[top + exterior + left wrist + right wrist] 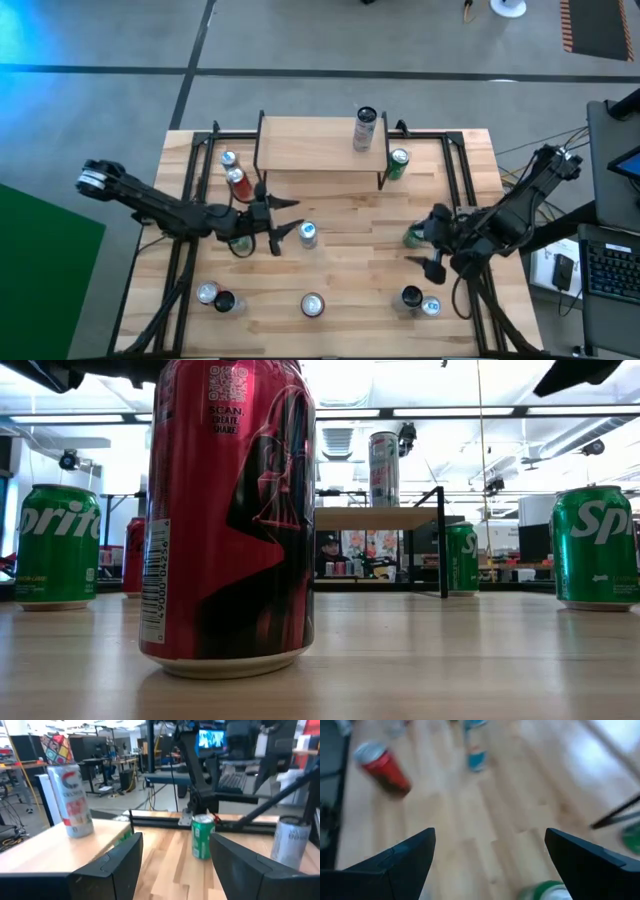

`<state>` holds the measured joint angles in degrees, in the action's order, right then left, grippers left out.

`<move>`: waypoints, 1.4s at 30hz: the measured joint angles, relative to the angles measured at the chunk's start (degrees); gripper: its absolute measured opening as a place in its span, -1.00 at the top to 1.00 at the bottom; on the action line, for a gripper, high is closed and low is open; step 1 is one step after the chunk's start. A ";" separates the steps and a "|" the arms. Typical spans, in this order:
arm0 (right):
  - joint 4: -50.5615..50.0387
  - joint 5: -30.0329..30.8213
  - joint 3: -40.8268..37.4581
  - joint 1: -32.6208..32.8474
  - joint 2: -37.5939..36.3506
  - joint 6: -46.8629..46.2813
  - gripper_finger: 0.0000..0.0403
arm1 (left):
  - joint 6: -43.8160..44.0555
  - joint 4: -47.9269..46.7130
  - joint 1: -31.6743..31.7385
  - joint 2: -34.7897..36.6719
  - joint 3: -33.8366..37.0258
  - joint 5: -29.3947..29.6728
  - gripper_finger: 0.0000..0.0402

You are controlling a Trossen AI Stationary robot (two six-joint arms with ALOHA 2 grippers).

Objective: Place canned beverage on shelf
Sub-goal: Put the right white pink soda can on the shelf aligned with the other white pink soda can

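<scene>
Cans are scattered all over the tabletop (pixel 350 235), and one tall slim white can (pixel 365 129) is already standing upright on the shelf (pixel 310 145), toward its right end. A green can (pixel 398 163) stands on the tabletop just beside the shelf's right legs, and a red can (pixel 238 182) with a silver-topped one (pixel 229 160) behind it sit off the shelf's left end. The left end effector (pixel 283 220) hangs in front of the shelf with its fingers spread and nothing between them; the left wrist view shows that gap plainly, with the shelf top and the white can to one side and a green can farther off. A blue-and-white can (pixel 308 234) stands just beside those open fingers, but a can at the front right looks like the likeliest next pick, though I can't be sure. The right end effector (pixel 430 262) hangs above the right side of the tabletop, also released and empty, with a green Sprite can (pixel 414 236) close by it. So, as I read it, one can is placed and the arms are between placements, lining up on another. The next move calls for settling the open fingers around a can's body, closing firmly, lifting clear of the neighbours, then setting it down on the bare wood left of the white can without knocking that one over.
</scene>
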<state>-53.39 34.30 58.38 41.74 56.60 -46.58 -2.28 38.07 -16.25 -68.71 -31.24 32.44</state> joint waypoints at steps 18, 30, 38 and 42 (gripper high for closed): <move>10.49 -13.27 0.45 8.32 9.49 4.14 -0.82 | 3.56 9.78 -1.67 -6.14 0.00 -0.04 -0.07; 10.84 -15.03 0.47 9.02 17.88 1.09 -0.82 | 6.49 11.35 -1.67 -7.53 0.00 -0.03 -0.07; 10.86 -14.81 0.47 9.00 18.41 0.06 -0.71 | 6.20 16.70 -1.67 -10.29 0.00 -0.03 -0.07; 10.84 -14.13 0.47 9.00 17.04 -0.08 -0.43 | 6.07 17.46 -1.67 -10.95 0.00 -0.01 -0.07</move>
<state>-42.55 20.17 58.85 50.74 73.64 -46.65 3.79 55.53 -17.91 -79.66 -31.24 32.42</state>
